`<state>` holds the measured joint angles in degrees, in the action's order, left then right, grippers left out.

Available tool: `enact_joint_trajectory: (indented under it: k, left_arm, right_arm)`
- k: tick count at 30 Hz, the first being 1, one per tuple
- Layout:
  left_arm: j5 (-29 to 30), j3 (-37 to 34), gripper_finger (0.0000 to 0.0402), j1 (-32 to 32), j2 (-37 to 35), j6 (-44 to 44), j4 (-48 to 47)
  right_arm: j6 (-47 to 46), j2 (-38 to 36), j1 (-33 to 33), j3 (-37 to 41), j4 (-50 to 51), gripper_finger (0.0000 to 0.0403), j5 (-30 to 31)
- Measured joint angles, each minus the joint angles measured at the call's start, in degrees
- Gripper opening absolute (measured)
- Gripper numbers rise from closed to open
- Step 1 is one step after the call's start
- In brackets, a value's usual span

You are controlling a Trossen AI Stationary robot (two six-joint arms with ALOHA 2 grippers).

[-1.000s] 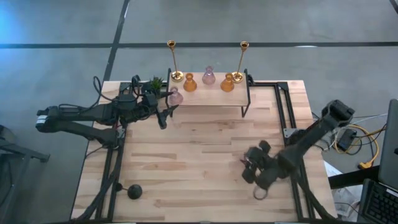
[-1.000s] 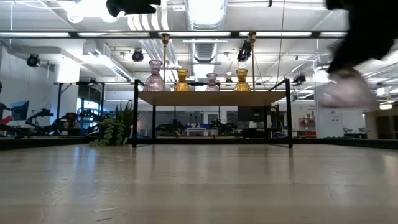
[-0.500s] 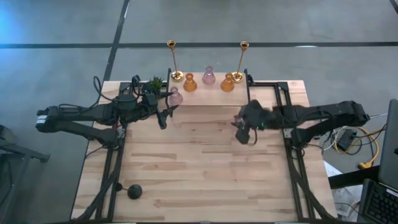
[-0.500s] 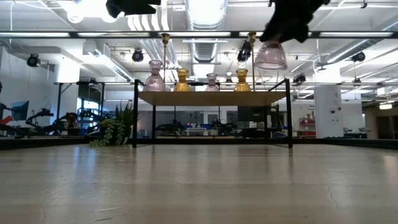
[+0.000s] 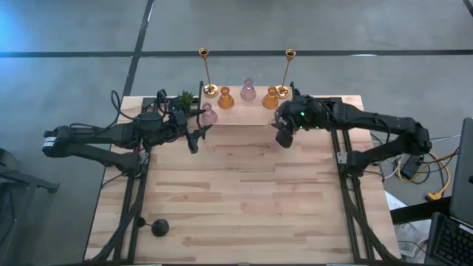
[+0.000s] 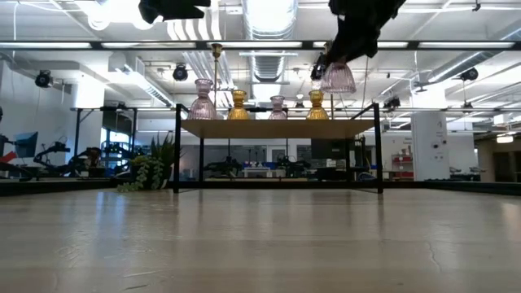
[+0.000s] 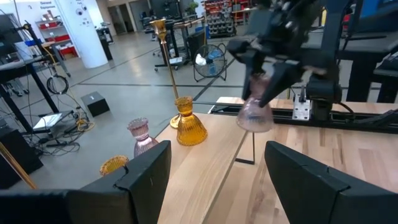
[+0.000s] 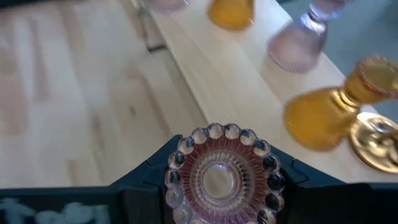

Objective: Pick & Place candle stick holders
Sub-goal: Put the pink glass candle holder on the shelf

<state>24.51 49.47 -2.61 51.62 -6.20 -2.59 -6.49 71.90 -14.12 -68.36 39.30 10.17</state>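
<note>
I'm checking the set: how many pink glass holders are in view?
3: one at the shelf's left end, one mid-shelf at the back, one held by the right gripper above the shelf's right end.

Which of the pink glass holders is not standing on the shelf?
The pink holder in the right gripper; it hangs above the shelf's right end.

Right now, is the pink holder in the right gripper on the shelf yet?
No. The pink holder hangs above the shelf, held in the right gripper.

High view: straight down over whole tabletop (image 5: 244, 199). Low view: tabletop height, level toward shelf (image 6: 277, 128) at far edge. Wrist views: close, both facing shelf; all four share it.
</note>
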Motion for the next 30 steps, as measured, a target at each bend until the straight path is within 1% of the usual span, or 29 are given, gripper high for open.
enact_joint_trajectory:
  k: [3,7,21,30]
  left_arm:
    - [0.0,0.0,0.0263,0.0,0.0,0.0,0.0]
    - [0.0,0.0,0.0263,0.0,-0.1,0.0,-0.1]
    - [0.0,0.0,0.0263,0.0,-0.2,-0.2,-0.1]
    - [0.0,0.0,0.0263,0.0,-0.2,-0.2,-0.1]
  right_arm:
    - [1.2,1.5,-2.7,-0.1,0.9,0.0143,-0.5]
    - [2.3,2.4,-6.0,0.7,0.0,0.0143,-4.5]
    - [3.2,2.5,-12.7,3.5,-2.5,0.0143,-4.7]
    - [1.6,2.2,-14.4,6.3,-5.2,0.0143,-4.7]
